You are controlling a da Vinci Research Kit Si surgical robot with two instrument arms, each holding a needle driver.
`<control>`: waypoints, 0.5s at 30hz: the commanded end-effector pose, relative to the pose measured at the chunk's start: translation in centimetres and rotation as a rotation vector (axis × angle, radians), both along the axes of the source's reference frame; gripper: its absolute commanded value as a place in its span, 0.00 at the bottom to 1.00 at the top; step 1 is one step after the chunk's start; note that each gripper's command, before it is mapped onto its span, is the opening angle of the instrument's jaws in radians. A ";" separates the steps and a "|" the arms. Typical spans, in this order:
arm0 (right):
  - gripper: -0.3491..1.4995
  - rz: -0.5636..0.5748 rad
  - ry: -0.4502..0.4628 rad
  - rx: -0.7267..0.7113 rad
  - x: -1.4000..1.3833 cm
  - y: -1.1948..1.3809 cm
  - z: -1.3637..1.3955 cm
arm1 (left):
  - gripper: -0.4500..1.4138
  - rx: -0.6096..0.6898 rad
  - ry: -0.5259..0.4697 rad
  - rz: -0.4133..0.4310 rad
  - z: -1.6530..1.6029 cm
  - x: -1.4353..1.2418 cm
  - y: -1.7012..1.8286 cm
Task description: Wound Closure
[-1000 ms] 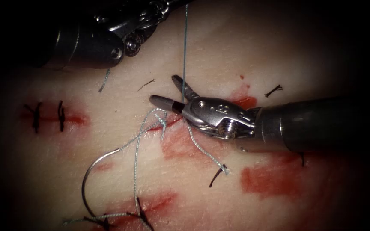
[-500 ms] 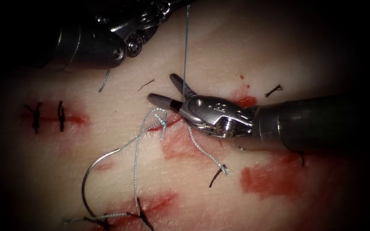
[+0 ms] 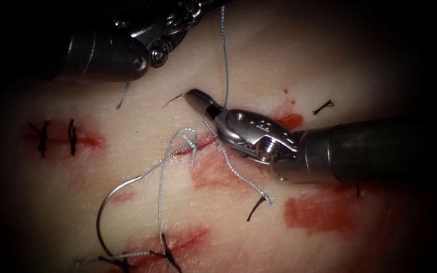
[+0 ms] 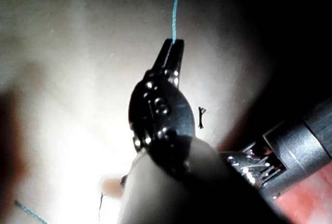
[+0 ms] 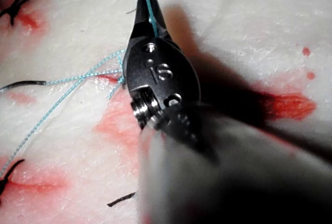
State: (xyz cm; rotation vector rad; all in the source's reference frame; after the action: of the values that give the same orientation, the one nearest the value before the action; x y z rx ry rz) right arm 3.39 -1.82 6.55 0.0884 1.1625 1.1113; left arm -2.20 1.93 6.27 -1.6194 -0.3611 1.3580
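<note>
The tissue [image 3: 330, 65] is a pale slab marked with patches of red fluid [image 3: 319, 212] and several dark finished stitches [image 3: 71, 136] left of the cut [image 3: 198, 145].

The right tool [image 3: 198, 98] enters from the right, its shaft lying across the tissue and its tip just above the cut. In the frames from 1.0 s and 0.5 s ago its 2 jaws stood apart around the thread; now they are closed on the thread [image 3: 224, 60], as the right wrist view confirms, where the right tool [image 5: 147, 14] is clamped on the strand [image 5: 148, 1].

The left tool [image 3: 198, 6] sits at the upper edge of the endoscope view. In the left wrist view the left tool [image 4: 174, 47] has its jaws closed on the thread [image 4: 177, 6], which leaves its tip.

Between the 2 tools the thread now runs with a slight bow, where it was straight before. Below the right tool it continues to a knot [image 3: 192, 142] at the cut, and a free tail [image 3: 244, 179] trails to the lower right.

The needle [image 3: 108, 202] lies loose on the tissue surface, lower left of the cut, held by neither tool and not in the tissue; its swaged end joins the thread.
</note>
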 end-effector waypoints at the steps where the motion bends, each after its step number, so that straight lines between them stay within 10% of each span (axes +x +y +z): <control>1: 0.00 0.001 0.002 0.001 0.04 0.01 0.02 | 0.00 0.002 -0.002 0.003 0.05 -0.01 0.03; 4: 0.00 -0.008 0.004 0.000 -0.13 0.04 0.03 | 0.00 0.023 0.032 -0.017 0.04 0.20 0.08; 7: 0.73 -0.029 -0.009 -0.028 -0.30 0.04 0.05 | 0.00 0.070 0.107 0.038 0.15 0.37 -0.01; 15: 0.85 -0.068 -0.016 -0.064 -0.74 0.04 -0.09 | 0.00 0.206 0.319 0.167 0.67 0.73 -0.37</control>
State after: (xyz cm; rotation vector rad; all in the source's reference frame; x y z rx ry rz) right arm 2.58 -1.75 6.43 0.0685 1.1712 1.0127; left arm -1.38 1.57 6.92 -1.2029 -0.4329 1.6211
